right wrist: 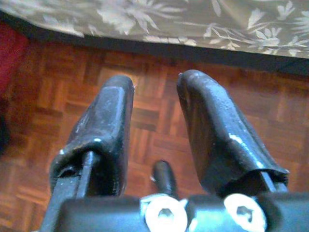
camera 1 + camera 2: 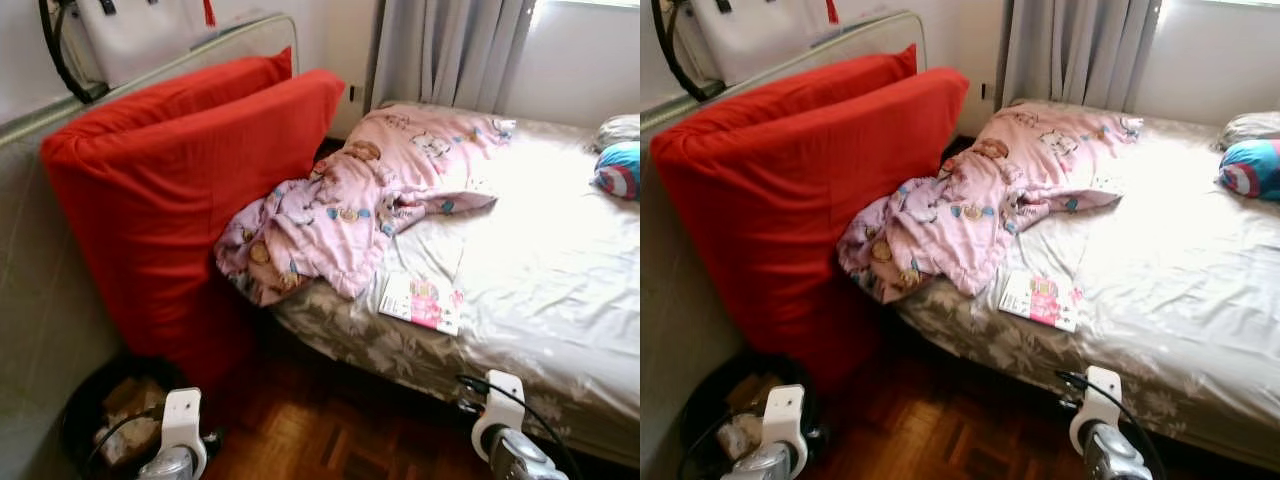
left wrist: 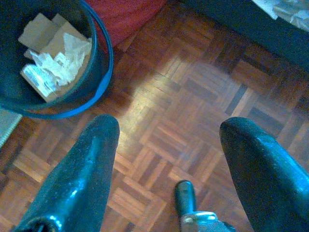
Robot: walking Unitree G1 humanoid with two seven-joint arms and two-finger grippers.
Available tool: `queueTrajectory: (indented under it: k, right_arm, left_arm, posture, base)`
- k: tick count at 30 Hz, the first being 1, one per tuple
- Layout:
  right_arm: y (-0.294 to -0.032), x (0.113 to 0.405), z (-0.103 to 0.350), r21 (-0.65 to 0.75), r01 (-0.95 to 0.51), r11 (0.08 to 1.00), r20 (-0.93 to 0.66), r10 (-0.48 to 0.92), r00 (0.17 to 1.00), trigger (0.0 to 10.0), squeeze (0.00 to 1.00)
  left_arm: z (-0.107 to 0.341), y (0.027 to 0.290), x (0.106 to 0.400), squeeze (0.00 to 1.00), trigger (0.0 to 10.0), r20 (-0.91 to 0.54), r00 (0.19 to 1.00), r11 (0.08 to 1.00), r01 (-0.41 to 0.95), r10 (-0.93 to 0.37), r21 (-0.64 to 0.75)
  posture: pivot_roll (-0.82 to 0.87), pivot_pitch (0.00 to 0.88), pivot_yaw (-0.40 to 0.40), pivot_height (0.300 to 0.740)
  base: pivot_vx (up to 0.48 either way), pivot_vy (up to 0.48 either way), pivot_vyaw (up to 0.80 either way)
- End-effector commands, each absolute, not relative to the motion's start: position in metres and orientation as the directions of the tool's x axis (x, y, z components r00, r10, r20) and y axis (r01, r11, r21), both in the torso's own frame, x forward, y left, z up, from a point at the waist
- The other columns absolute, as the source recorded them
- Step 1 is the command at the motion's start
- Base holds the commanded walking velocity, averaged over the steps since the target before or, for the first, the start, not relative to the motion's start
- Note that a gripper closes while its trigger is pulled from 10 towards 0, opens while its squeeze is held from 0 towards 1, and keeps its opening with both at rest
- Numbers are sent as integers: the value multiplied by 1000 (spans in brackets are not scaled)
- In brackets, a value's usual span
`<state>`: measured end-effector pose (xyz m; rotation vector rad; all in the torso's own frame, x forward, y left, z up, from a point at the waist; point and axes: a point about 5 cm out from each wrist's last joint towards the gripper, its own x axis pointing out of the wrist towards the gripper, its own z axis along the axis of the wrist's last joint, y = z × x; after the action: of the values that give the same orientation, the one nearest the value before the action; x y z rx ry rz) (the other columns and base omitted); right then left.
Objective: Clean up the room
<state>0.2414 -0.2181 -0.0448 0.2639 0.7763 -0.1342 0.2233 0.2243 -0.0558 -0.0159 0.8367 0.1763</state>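
Observation:
A crumpled pink blanket (image 2: 340, 210) with cartoon prints lies across the bed's (image 2: 560, 280) near corner and hangs over its edge. Close to the bed's front edge lies a pink and white booklet (image 2: 423, 300). Both arms hang low in front of the bed, the left wrist (image 2: 180, 430) beside a bin, the right wrist (image 2: 500, 420) by the bed's side. My left gripper (image 3: 169, 128) is open over the parquet floor, with nothing between its fingers. My right gripper (image 1: 155, 82) is also open and empty, pointing at the floor near the flowered bed skirt (image 1: 203, 19).
A large red cushion (image 2: 180, 180) leans against the wall, left of the bed. A dark round bin (image 3: 108, 53) holding paper and cardboard stands on the floor below it. A blue pillow (image 2: 620, 170) lies at the far right. Grey curtains (image 2: 450, 50) hang behind the bed.

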Motion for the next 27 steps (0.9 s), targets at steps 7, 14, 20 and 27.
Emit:
queueTrajectory:
  k: [7, 14, 20, 27]
  right_arm:
    - [-222, 240, -45, 169, 221, 960, -707, -38, 706, 10000, 0]
    - [-222, 240, -45, 175, 229, 958, -701, -42, 712, 10000, 0]
    - [-222, 240, -45, 179, 227, 957, -696, -39, 717, 10000, 0]
    - [-221, 241, -44, 185, 218, 958, -683, -34, 730, 10000, 0]
  left_arm:
    - [-54, 221, 228, 0, 10000, -737, 661, 986, -161, 142, 46]
    - [-54, 222, 227, 0, 10000, -737, 661, 986, -161, 142, 45]
    - [-54, 222, 228, 0, 10000, -737, 661, 986, -161, 142, 45]
    - [-54, 222, 227, 0, 10000, -736, 662, 985, -168, 142, 38]
  posture:
    - [-104, 0, 20, 740]
    - [-104, 0, 20, 740]
    - [-105, 0, 22, 740]
    - [-104, 0, 21, 740]
  base:
    - [302, 0, -450]
    - [302, 0, 0]
    - [304, 0, 0]
    - [301, 0, 0]
